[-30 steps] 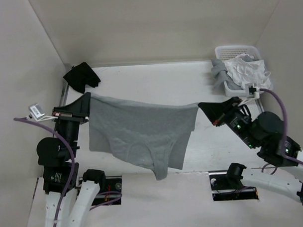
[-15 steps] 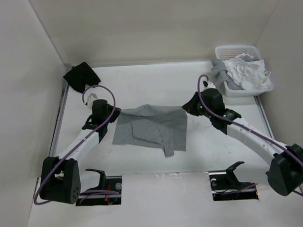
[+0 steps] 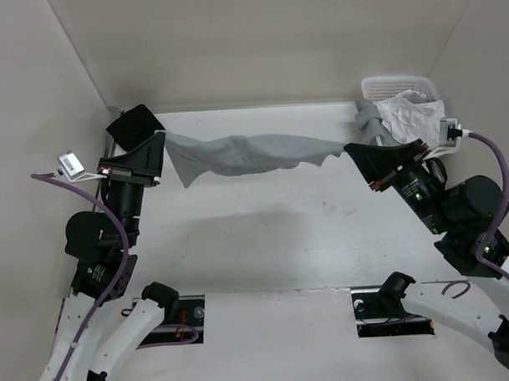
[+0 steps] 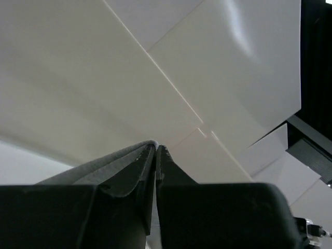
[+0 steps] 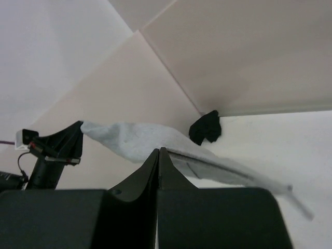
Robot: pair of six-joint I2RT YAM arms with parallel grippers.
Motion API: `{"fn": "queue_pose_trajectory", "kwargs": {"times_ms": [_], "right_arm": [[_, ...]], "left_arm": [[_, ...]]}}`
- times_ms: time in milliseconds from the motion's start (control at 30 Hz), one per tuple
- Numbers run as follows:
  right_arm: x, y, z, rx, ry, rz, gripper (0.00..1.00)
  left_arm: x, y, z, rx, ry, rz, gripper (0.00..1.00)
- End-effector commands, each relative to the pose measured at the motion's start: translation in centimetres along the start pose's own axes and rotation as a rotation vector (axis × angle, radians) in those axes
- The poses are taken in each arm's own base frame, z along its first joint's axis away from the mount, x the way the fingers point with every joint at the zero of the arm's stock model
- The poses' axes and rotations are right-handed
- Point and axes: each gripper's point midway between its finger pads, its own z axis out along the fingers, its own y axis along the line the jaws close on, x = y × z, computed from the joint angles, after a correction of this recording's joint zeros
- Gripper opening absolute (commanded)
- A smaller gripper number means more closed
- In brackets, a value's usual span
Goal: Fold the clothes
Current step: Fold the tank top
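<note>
You have the white tabletop (image 3: 265, 240) beneath you. The plain medium-grey knit tank top (image 3: 245, 155) hangs above its far half, pulled into a sagging, twisted band from near the far-left corner to near the far-right corner. None of it visibly rests on the surface. The left gripper (image 3: 162, 142) is pinched together on the band's left end and the right gripper (image 3: 348, 150) is pinched together on its right end; the right jaws are closed with no gap, the left jaws with a slight gap. To do this step well, I judge you should hold both pinches firm and keep the two ends level and evenly taut so the twist drops out. Then bring the cloth down toward the middle of the tabletop with its loose lower edge touching first, so it lies flat rather than bunching. Steer the right end away from the white plastic basket (image 3: 376, 84) of white and pale-grey laundry (image 3: 411, 114) at the far-right corner, and the left end away from the small black garment (image 3: 137, 121) at the far-left corner. No brand, label or readable writing shows on anything.
</note>
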Motion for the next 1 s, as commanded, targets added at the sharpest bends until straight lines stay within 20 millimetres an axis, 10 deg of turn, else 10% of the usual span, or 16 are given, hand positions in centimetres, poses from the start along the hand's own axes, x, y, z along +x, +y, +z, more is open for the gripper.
{"fn": "queue_pose_trajectory", "kwargs": {"times_ms": [0,167,267,367,600,700,767,867,967], "right_arm": [[2.3,-1.1,-0.9,0.075,0.072,-0.042,0.00],[1.7,1.8,-2.8,0.001,0.092,-0.001,0.00],[1.9,0.2,-2.4,0.101,0.087,-0.053,0.00],[3.4,3.5,-2.1,-0.016,0.142,-0.019,0.00],[3.8,-3.6,6.7,0.141,0.148,-0.108,0.00],[1.3,-5.5,10.9,0.144,0.126,-0.085,0.00],[0.6,-5.4,12.0,0.146,0.123,-0.086,0.00],[1.6,-3.9,9.7,0.104,0.120,-0.104,0.00],[7.6,-6.0,5.4,0.128,0.190,-0.071,0.00]], "left_arm": [[0.8,1.6,-0.9,-0.078,0.036,0.075,0.00],[1.2,0.3,-2.2,-0.045,0.070,0.081,0.00],[1.2,0.5,-2.6,-0.058,0.067,0.094,0.00],[2.4,3.4,-0.8,-0.149,0.046,0.213,0.00],[10.7,10.1,6.3,-0.263,0.171,0.206,0.00],[10.8,12.1,11.9,-0.296,0.197,0.157,0.00],[10.7,10.2,13.1,-0.242,0.230,0.056,0.00],[9.7,4.5,10.3,-0.094,0.220,0.042,0.00],[10.7,8.3,4.8,-0.170,0.217,0.110,0.00]]}}
